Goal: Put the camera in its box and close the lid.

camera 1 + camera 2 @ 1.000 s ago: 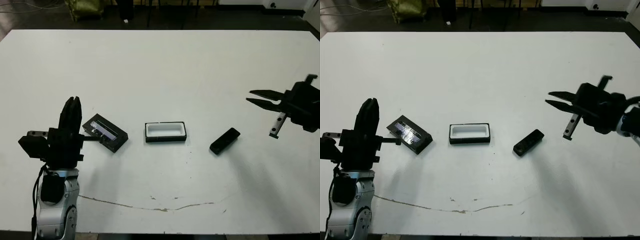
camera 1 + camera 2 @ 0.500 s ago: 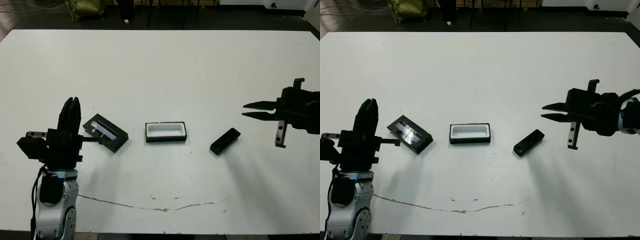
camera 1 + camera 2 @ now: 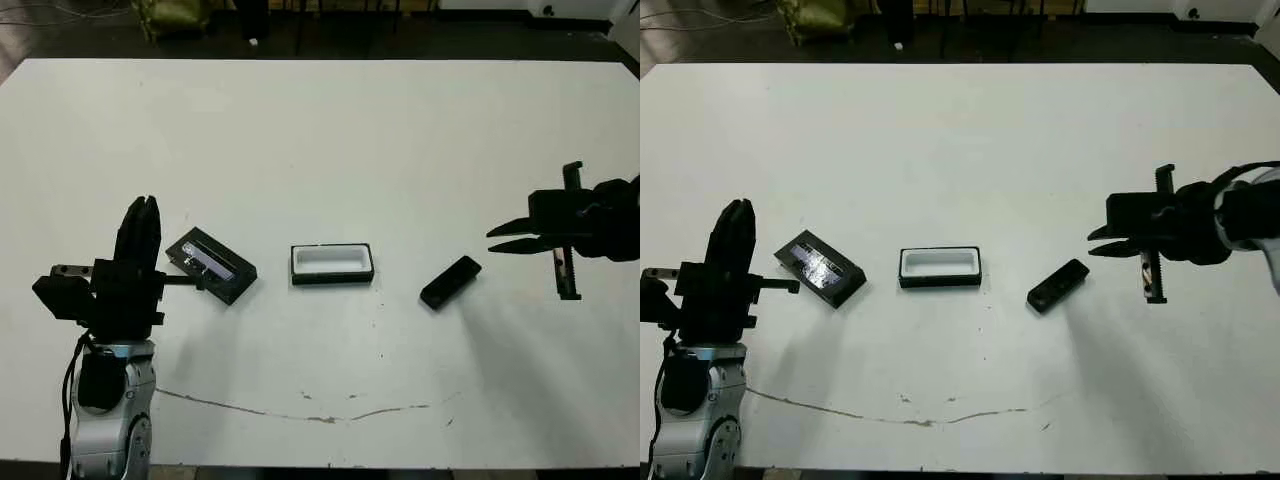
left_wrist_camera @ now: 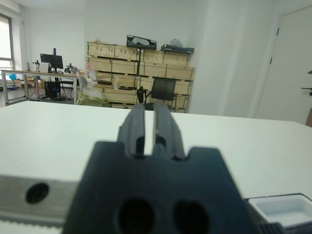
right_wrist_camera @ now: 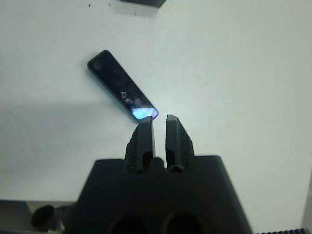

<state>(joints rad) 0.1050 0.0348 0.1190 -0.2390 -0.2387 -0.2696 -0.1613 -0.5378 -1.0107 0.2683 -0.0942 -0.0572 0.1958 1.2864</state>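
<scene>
Right end effector (image 3: 492,240) hangs above the white surface (image 3: 330,130), just to the right of the camera (image 3: 450,282), its two fingers nearly together with only a thin slit between them and nothing in them. Left end effector (image 3: 143,212) points forward, roughly level, near the surface's left front, fingers also almost shut and empty. The camera lies slanted on the surface, right of the box (image 3: 332,264). The box sits open at the middle, white lining showing. The lid (image 3: 210,265) rests angled left of the box, beside the left end effector.
</scene>
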